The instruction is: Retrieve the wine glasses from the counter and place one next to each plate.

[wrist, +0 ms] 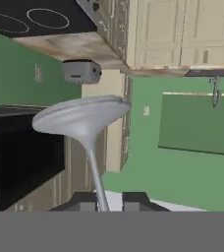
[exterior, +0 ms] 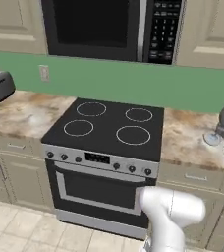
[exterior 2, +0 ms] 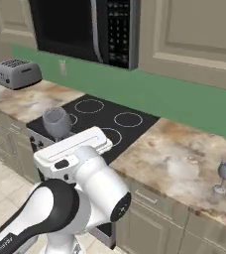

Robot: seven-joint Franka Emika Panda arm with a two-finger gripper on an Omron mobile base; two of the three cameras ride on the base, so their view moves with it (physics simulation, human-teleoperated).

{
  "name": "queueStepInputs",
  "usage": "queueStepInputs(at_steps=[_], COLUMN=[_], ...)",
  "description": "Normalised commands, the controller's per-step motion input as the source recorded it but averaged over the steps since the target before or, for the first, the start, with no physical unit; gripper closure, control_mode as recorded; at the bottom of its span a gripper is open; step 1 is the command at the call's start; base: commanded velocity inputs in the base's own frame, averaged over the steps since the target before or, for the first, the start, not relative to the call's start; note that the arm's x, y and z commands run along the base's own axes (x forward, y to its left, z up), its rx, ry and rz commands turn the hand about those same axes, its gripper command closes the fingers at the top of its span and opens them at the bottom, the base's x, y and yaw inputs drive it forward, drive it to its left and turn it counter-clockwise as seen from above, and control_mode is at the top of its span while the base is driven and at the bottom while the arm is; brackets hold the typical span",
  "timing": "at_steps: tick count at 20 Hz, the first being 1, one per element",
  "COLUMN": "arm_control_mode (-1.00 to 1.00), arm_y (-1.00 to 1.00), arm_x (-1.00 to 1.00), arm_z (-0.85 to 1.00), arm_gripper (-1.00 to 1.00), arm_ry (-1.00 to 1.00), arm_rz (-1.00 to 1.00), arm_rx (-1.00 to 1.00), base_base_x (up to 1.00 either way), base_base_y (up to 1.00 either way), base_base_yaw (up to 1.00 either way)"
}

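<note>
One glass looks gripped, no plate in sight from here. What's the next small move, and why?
Probably keep the grip and turn the base away from the stove to look for a plate. The end effector is shut on a wine glass by its stem, lifted clear of the counter. The second wine glass stands on that counter, and no plate is visible here.

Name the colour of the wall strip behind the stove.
Green; the backsplash shows best in the left base view.

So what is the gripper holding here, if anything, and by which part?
A wine glass, gripped by its thin stem between the two fingertips of the gripper. The second glass stands on the counter.
</note>
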Motion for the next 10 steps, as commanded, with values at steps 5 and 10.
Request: queueStepInputs(at_steps=[5,10], arm_control_mode=[1.00,1.00], arm_y=[0.00,0.00], arm_x=[0.00,0.00], arm_z=[0.00,0.00], arm_gripper=[1.00,1.00], arm_ry=[0.00,0.00], arm_rz=[0.00,0.00], arm_rx=[0.00,0.00], base_base_x=[0.00,0.00], base_base_y=[0.28,0.14], base_base_yaw=[1.00,1.00])
